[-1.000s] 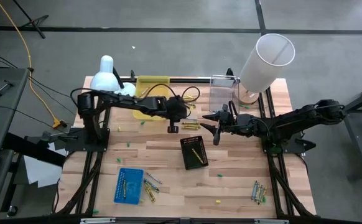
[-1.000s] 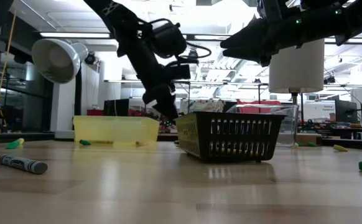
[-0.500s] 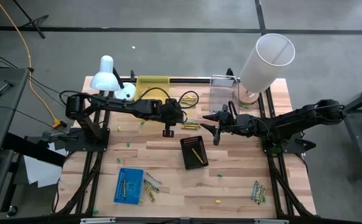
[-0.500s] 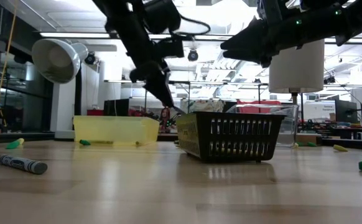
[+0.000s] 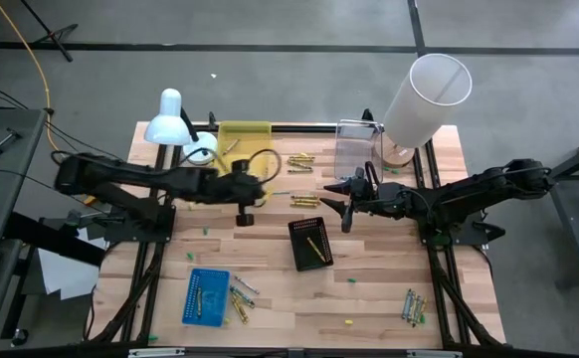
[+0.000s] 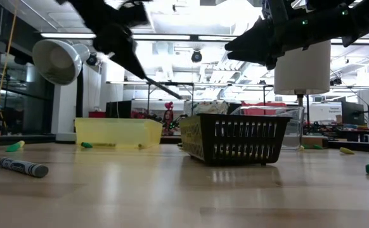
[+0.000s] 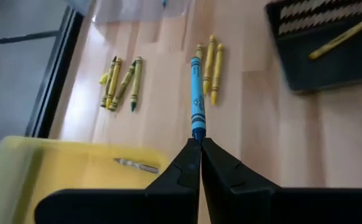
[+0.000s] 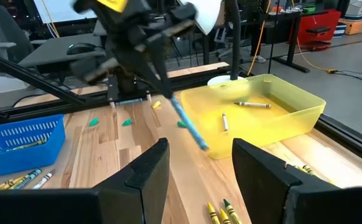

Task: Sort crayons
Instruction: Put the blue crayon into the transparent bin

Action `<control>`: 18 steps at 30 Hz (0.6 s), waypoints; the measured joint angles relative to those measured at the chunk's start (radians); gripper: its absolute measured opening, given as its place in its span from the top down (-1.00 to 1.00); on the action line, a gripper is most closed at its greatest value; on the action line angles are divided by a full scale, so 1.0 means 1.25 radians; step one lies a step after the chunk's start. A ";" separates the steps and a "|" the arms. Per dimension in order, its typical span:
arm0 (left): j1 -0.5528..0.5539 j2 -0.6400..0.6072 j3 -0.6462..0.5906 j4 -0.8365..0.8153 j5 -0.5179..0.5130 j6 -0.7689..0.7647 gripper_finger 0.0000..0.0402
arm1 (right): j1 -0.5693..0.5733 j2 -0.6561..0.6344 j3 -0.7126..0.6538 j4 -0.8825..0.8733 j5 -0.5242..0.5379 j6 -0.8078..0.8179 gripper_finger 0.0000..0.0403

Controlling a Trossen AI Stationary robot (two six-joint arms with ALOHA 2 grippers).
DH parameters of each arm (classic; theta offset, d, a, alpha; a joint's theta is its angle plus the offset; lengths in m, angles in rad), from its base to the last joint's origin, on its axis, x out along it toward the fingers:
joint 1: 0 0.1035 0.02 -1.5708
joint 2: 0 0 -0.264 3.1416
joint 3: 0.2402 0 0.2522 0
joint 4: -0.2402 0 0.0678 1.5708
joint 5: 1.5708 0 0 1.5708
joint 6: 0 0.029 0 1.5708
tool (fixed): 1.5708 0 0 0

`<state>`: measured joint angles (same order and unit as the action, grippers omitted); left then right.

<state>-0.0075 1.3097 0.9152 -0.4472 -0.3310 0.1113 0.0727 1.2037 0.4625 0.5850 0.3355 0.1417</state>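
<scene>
Wooden slats of the worktop (image 5: 270, 288) carried three trays in the overhead frame: a yellow tray (image 5: 242, 134) at upper centre, a black basket (image 5: 310, 243) in the middle and a blue basket (image 5: 205, 295) at lower left. Over the last second the left hand (image 5: 244, 212) had swung away from the spot beside the black basket toward the left of the frame and risen clear of the surface, as the level view showed it high at upper left. Its fingers were pressed together on the tip of a blue crayon (image 7: 196, 96), which stuck straight out ahead of them in the wrist picture, above a cluster of yellow crayons (image 7: 211, 65) lying on the wood. That pull-back suggested a pick already made and a carry begun, probably toward the yellow tray, though the drop was not yet done. Loose crayons (image 5: 412, 305) lay at lower right, so much sorting seemed left. The right hand (image 5: 344, 203) hovered well above the table behind the black basket at centre, fingers spread and holding nothing
</scene>
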 joint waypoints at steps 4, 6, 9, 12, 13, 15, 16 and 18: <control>-0.063 -0.111 -0.077 0.025 -0.028 -0.073 1.00 | 0.000 0.000 0.000 0.002 -0.001 0.000 0.16; -0.100 -0.156 -0.102 0.028 -0.050 -0.106 1.00 | 0.000 0.000 0.000 0.002 -0.002 0.000 0.16; -0.156 -0.208 -0.121 0.030 -0.092 -0.144 1.00 | 0.000 0.000 0.000 0.004 -0.002 0.000 0.16; -0.202 -0.232 -0.121 0.035 -0.139 -0.157 1.00 | 0.000 0.000 0.000 0.008 -0.002 0.000 0.16; -0.213 -0.238 -0.121 0.036 -0.152 -0.157 1.00 | 0.000 0.000 0.000 0.010 -0.002 0.000 0.16; -0.230 -0.241 -0.120 0.047 -0.174 -0.157 1.00 | 0.000 0.000 0.000 0.014 -0.002 0.009 0.16; -0.236 -0.242 -0.120 0.045 -0.185 -0.158 1.00 | 0.000 0.000 0.000 0.014 -0.002 0.013 0.16; -0.248 -0.243 -0.121 0.042 -0.206 -0.158 1.00 | 0.000 0.000 0.000 0.014 -0.002 0.013 0.16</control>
<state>-0.3173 1.0058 0.7643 -0.3947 -0.5887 -0.0860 0.0727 1.2037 0.4625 0.6022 0.3328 0.1576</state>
